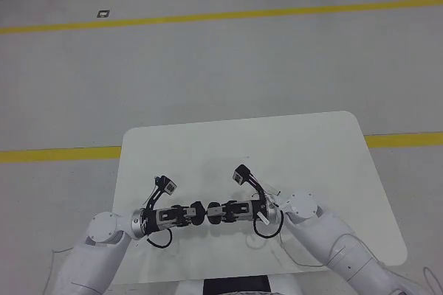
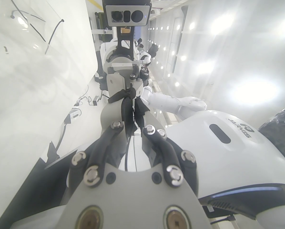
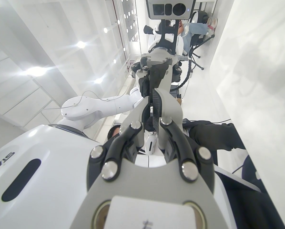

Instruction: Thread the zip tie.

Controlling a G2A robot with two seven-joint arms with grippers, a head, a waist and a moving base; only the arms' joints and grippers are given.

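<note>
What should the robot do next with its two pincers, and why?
Probably nudge the left pincer slightly toward the right pincer: they meet tip to tip above the table, and a thin dark strip, likely the zip tie, runs out of the left one's grip.

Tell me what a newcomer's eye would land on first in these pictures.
First, the two arms meeting tip to tip: the left gripper and the right gripper face each other over the near half of the white table. Next, the left wrist view shows a few loose black zip ties lying on the table farther off.
</note>
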